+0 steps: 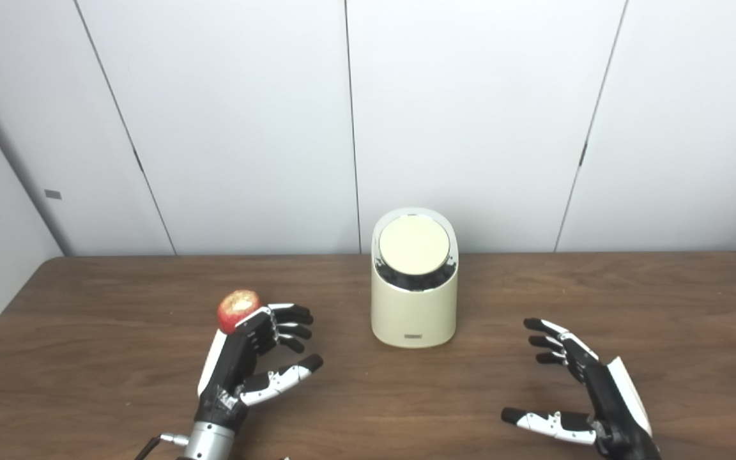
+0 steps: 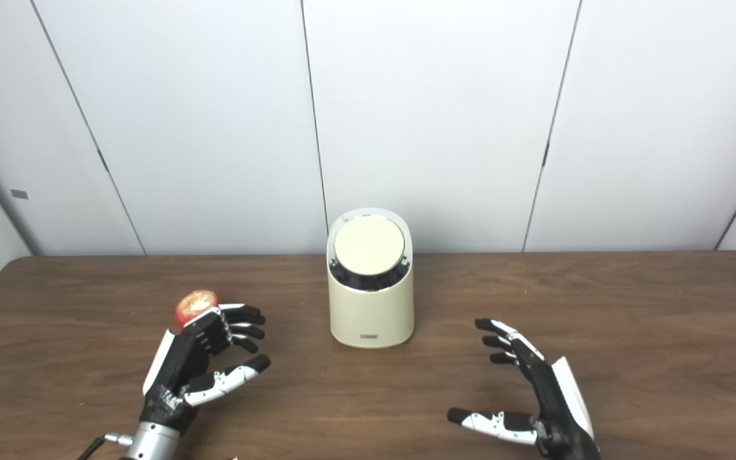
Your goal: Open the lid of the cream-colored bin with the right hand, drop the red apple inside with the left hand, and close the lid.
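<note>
The cream bin (image 1: 414,300) stood in the middle of the frame on the brown bench (image 1: 87,358), and its round lid (image 1: 414,246) was down. The red apple (image 1: 237,309) sat at lower left, just behind the left hand (image 1: 246,364). Both hands were partly open and held nothing. The right hand (image 1: 588,390) waited at lower right. The job looked like it was only starting. Next, I think the right hand needs to reach up to the lid.

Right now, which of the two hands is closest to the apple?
The left hand: its fingers lie right beside the apple, left of the bin. The right hand is far across the table.
</note>
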Controlling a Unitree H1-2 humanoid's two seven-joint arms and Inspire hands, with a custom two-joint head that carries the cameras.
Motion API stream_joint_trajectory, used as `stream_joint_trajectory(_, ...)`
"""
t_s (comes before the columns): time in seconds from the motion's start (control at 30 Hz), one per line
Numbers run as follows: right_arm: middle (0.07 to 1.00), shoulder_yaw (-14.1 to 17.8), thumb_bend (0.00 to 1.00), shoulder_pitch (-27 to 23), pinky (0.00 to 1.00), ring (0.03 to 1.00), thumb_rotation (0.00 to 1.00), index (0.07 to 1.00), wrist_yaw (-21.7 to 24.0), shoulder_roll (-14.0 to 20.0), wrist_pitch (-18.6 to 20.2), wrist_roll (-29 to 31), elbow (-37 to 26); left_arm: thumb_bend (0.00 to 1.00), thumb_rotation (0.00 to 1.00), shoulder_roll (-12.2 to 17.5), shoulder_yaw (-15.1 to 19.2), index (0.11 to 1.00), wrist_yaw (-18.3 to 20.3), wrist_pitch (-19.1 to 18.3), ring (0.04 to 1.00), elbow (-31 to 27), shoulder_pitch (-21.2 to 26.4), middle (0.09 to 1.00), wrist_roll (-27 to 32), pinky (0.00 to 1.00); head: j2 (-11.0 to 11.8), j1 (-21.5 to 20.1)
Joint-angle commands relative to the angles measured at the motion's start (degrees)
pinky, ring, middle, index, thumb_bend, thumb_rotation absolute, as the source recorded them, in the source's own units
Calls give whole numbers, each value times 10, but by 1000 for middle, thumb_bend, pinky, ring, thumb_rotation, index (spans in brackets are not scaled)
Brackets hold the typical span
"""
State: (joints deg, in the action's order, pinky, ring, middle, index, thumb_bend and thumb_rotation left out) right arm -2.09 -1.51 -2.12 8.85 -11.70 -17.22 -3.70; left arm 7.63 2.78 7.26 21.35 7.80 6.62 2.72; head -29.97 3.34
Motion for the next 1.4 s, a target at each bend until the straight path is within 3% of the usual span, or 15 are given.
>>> stream_joint_trajectory(0.0, 866, 1, 715, -16, 717, 802, 151, 818, -3, 1, -19, 4, -13, 688, 101, -2, -2, 737, -5, 14, 697, 21, -22, 745, -7, 556, -1, 1)
stream_joint_trajectory(0.03, 867, 0, 720, -16, 719, 804, 157, 822, -3, 2, -18, 3, -13, 688, 93, -2, -2, 749, -6, 13, 705, 20, -22, 752, -6, 560, -1, 1)
stream_joint_trajectory(0.17, 848, 0, 719, -15, 705, 793, 184, 817, -6, 2, -13, -8, -16, 694, 19, -4, -1, 656, -8, 22, 595, 28, -19, 643, -5, 529, -1, 1)
stream_joint_trajectory(0.33, 856, 0, 725, -14, 699, 793, 209, 824, -4, 1, -9, -4, -19, 704, 136, 3, -6, 770, 8, 12, 730, 24, -22, 778, 8, 611, 0, 0)
stream_joint_trajectory(0.77, 864, 1, 734, -47, 702, 803, 306, 870, -6, -8, 2, -3, -14, 688, 79, -7, -8, 752, -7, 38, 694, 56, -7, 743, -7, 595, 15, -9)
stream_joint_trajectory(0.83, 881, 1, 741, -68, 694, 813, 331, 881, -4, -10, 23, -13, -24, 684, 64, -8, -8, 753, -6, 40, 696, 64, -2, 746, -4, 595, 18, -11)
stream_joint_trajectory(1.03, 895, -3, 808, -143, 685, 831, 517, 914, 2, -19, 136, -56, -56, 677, 12, -10, -8, 755, -7, 52, 672, 88, 10, 743, -8, 568, 27, -19)
stream_joint_trajectory(1.37, 940, -20, 877, -277, 690, 873, 562, 943, 45, -17, 296, -76, -42, 679, 13, -10, -7, 763, -8, 55, 676, 109, 21, 744, -10, 569, 37, -37)
